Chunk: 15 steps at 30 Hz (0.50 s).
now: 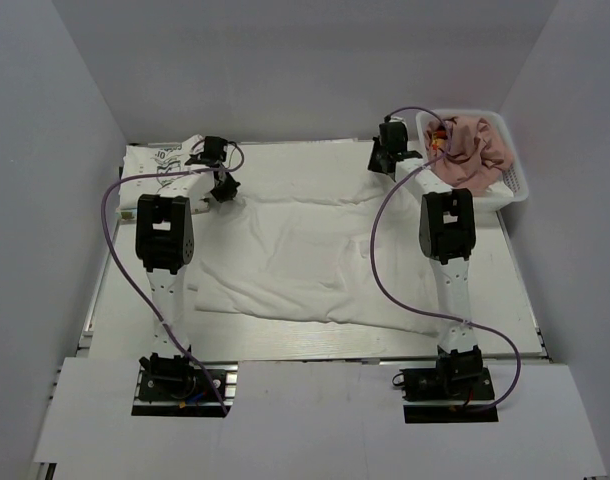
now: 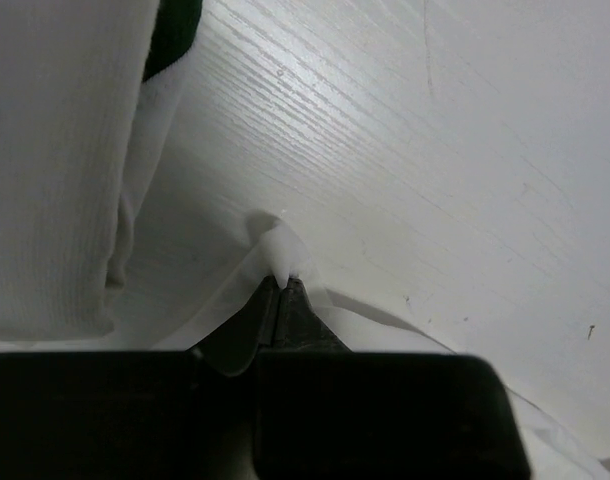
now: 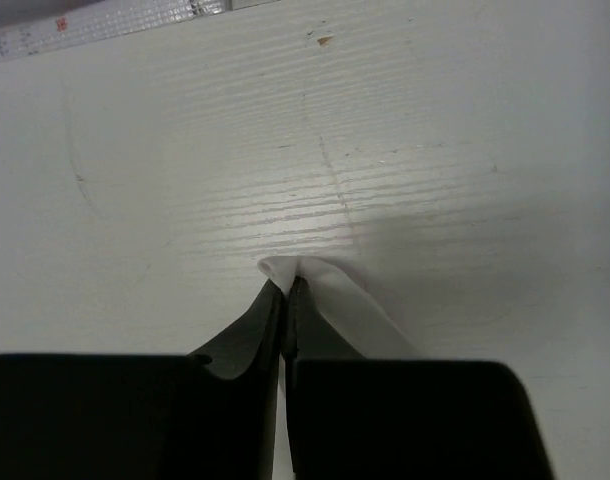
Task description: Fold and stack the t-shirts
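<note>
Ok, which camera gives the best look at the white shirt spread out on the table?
The top view: the whole white shirt lies spread there. Each wrist view shows only a small pinched bit of its edge: one in the left gripper, one in the right gripper.

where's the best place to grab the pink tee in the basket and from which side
Pinch the raised hump of the pink tee that stands above the basket rim, coming straight down. It lies crumpled in a heap, and the basket walls block any side approach. The right gripper is nearest, but is shut on the spread white tee.
</note>
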Motion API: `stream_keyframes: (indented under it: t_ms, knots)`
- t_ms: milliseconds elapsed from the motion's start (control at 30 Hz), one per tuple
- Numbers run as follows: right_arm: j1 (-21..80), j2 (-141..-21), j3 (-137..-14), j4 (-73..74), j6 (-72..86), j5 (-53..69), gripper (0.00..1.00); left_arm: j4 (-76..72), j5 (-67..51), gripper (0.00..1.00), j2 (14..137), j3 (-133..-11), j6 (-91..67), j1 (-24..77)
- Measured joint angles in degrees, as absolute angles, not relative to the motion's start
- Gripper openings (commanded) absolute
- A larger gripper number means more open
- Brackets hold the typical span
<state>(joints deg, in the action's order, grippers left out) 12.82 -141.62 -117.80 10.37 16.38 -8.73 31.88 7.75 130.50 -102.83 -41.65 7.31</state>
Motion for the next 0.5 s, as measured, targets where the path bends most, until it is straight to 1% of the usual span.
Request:
stream_keyframes:
  t_ms: [100, 200, 367, 500]
  knots:
    - [12.8, -141.0, -117.3, 10.1, 18.0, -9.1, 0.0, 32.8, 8.0, 0.0, 130.4, -102.9, -41.6, 7.4]
    - [12.8, -135.2, -108.7, 9.0, 18.3, -8.8, 0.0, 33.9, 8.6, 0.0, 129.5, -102.3, -41.6, 7.5]
    - [12.8, -116.4, -88.9, 7.0, 19.4, -8.9, 0.0, 33.0, 8.6, 0.0, 122.6, -94.1, -39.9, 7.7]
    - [12.8, -99.5, -76.4, 5.4, 20.9, -9.3, 0.0, 32.9, 9.0, 0.0, 116.4, -92.2, -38.0, 8.3]
